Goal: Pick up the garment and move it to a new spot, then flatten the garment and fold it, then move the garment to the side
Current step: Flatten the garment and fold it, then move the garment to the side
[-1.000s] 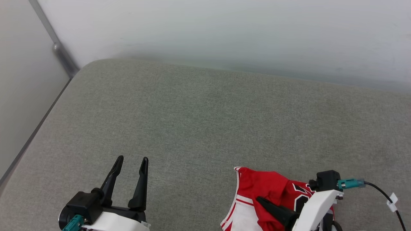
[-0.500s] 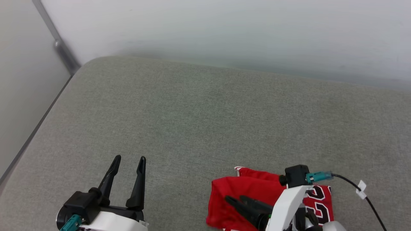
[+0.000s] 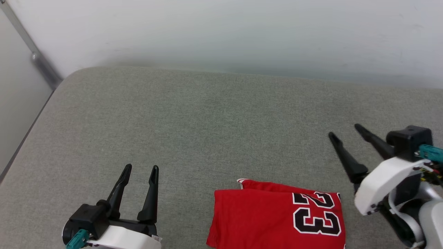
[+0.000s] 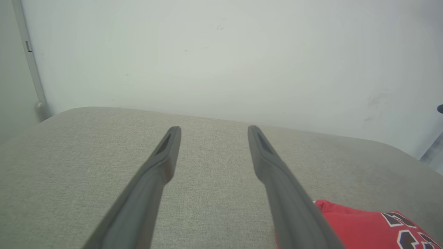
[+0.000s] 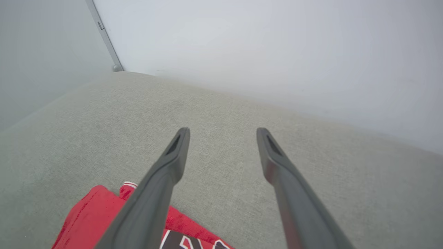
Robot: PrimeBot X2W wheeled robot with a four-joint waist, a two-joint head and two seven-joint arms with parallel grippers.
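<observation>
The garment (image 3: 277, 218) lies folded into a flat red rectangle on the grey cushion, at the bottom middle of the head view, with a black-and-white "23" facing up and a bit of striped trim at its far left corner. Its red edge also shows in the left wrist view (image 4: 367, 228) and the right wrist view (image 5: 90, 221). My right gripper (image 3: 346, 130) stands open, raised to the right of the garment and apart from it. To the garment's left my left gripper (image 3: 141, 167) is open, with nothing between its fingers.
The grey fabric cushion (image 3: 207, 131) spreads wide ahead of and to the left of the garment. A pale wall (image 3: 221, 31) backs it, and a metal post (image 3: 41, 64) stands at the far left corner, beside the cushion's left edge.
My right gripper let go of the garment, opened, and swung up and to the right. The garment now lies flat and folded. The head camera shifted a little.
</observation>
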